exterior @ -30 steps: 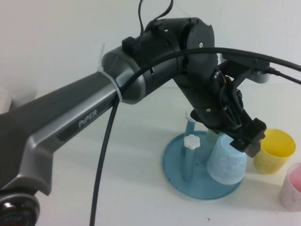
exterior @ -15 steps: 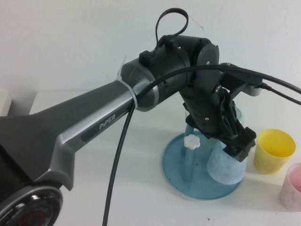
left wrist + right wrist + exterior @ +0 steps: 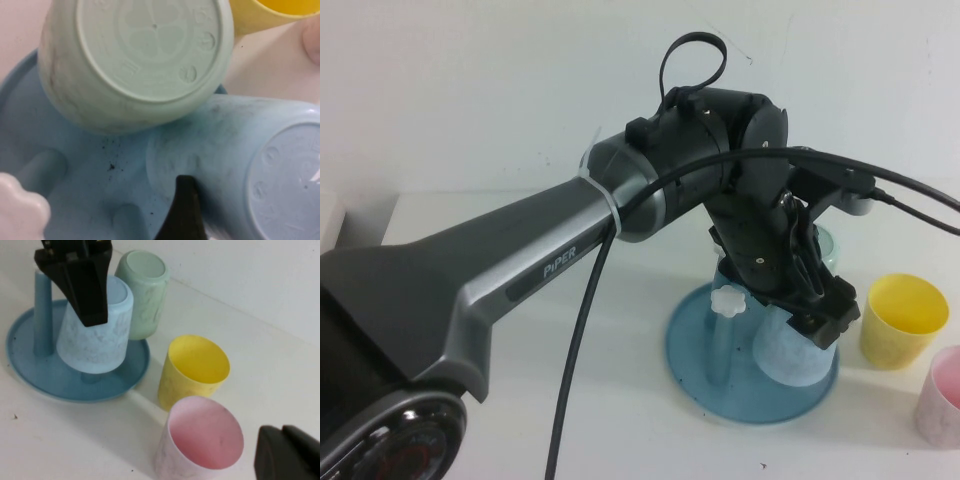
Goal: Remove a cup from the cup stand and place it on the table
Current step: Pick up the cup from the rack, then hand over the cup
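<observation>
The light blue cup [image 3: 788, 358] sits upside down on a peg of the round blue cup stand [image 3: 705, 372]. My left gripper [image 3: 817, 322] reaches down over it, with a finger on either side of the cup's upper part, shut on it. In the left wrist view one black finger [image 3: 183, 210] lies against the cup's wall [image 3: 225, 150]; the other finger is out of frame. The right wrist view shows the left gripper [image 3: 92, 315] astride the cup [image 3: 95, 340], with the stand [image 3: 30, 365] below. My right gripper [image 3: 290, 455] is shut and empty over the white table [image 3: 570, 400] near the pink cup.
A pale green cup [image 3: 145, 295] hangs upside down on the stand's far peg, touching the blue one [image 3: 150, 55]. A yellow cup [image 3: 903, 318] and a pink cup [image 3: 942, 395] stand upright right of the stand. A free peg with a white flower cap [image 3: 728, 300] stands on the stand's left.
My left gripper has come down and slightly left over the light blue cup and closed round it. The cup has shifted a little to the left on its peg.
</observation>
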`<state>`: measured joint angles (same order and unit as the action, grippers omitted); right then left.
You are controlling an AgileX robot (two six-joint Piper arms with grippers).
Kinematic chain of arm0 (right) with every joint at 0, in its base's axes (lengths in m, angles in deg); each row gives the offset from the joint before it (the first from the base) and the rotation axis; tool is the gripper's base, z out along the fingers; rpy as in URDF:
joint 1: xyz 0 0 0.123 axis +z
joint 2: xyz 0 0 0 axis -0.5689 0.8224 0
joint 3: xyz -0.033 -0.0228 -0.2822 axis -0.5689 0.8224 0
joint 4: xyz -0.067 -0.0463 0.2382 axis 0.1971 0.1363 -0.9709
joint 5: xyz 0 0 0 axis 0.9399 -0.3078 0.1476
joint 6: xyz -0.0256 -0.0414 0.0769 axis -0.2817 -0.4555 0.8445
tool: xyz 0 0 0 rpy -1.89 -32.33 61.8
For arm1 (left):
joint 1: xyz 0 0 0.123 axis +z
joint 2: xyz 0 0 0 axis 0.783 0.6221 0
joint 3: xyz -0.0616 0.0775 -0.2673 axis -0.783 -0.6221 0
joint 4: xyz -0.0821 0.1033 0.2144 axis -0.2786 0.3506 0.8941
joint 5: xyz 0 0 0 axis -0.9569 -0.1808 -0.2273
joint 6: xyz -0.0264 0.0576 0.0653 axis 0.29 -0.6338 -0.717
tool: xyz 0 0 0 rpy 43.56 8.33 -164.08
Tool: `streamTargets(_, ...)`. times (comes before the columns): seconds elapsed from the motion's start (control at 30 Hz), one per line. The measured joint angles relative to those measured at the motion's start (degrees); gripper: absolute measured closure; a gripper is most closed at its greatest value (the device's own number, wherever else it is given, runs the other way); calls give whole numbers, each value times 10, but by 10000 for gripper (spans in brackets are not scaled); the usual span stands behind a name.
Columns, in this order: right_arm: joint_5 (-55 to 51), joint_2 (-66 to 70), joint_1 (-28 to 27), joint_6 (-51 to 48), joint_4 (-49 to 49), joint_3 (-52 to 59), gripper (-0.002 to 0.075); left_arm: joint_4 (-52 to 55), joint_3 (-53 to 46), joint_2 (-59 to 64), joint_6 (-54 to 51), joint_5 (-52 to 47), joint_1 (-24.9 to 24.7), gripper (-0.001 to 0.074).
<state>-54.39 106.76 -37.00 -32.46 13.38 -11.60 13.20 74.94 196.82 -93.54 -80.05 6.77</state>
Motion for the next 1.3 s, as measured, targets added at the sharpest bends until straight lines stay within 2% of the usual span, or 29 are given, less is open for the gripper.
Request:
streamTargets(0.23, 3, 0, 0, 0, -2, 0, 729, 1, 12, 0, -11, -31, 0, 190)
streamTargets(0.47, 21, 0, 0, -1, -28, 0, 729, -9, 109, 1, -13, -97, 0, 190)
streamTargets(0.57, 56, 0, 0, -14, -81, 0, 729, -23, 157, 1, -13, -102, 0, 190)
streamTargets(0.8, 107, 0, 0, -63, -276, 0, 729, -44, 255, -1, -16, -108, 0, 190)
streamTargets(0.93, 107, 0, 0, -144, -416, -13, 723, -88, 287, -8, -16, -111, 0, 190)
streamTargets(1.03, 94, 0, 0, -249, -544, -28, 652, -136, 299, -15, -16, -113, 0, 190)
streamTargets(1.13, 90, 0, 0, -328, -672, -37, 517, -186, 305, -18, -17, -113, 0, 190)
streamTargets(1.3, 93, 0, 0, -354, -720, -38, 301, -267, 305, -19, -20, -95, 0, 190)
